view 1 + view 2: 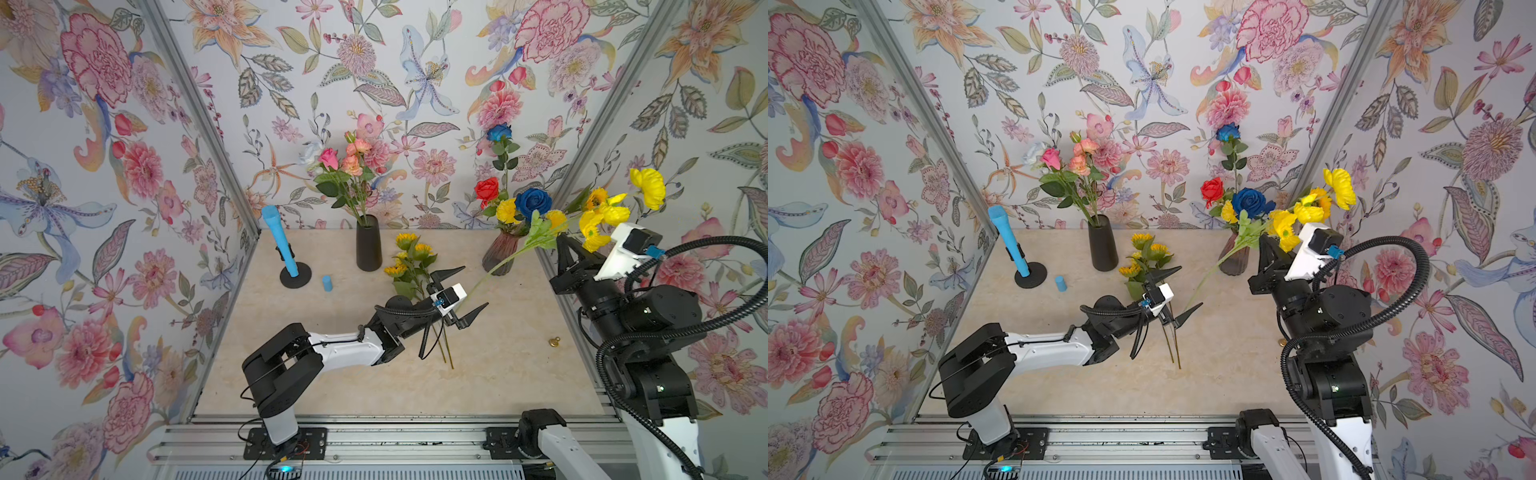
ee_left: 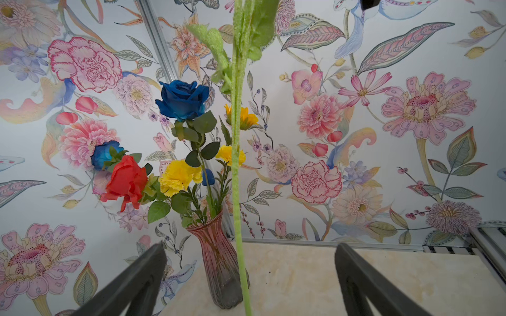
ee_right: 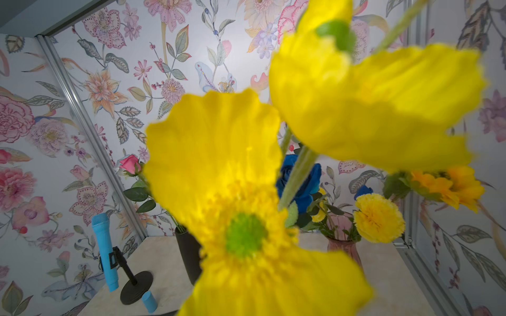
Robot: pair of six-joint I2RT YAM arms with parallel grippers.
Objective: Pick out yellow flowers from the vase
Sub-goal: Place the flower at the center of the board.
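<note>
Two grippers: my right gripper [image 1: 566, 244] pinches the yellow poppy spray [image 1: 598, 220], out of the pink vase [image 1: 500, 254]; my left gripper [image 1: 474, 286] gapes around its dangling stem [image 2: 236, 191]. Light and floppy, I judge: grip stem, never petals.

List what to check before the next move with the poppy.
1. Right claw shut on poppy stem: ok.
2. Stem's end out of vase: ok.
3. Stem between the jaws of left claw: ok.
4. Left claw gripping stem: not ok, open.
5. Vase rid of yellow: not ok, pompoms inside.
6. Left claw clear of sunflowers on the table: ok.
</note>
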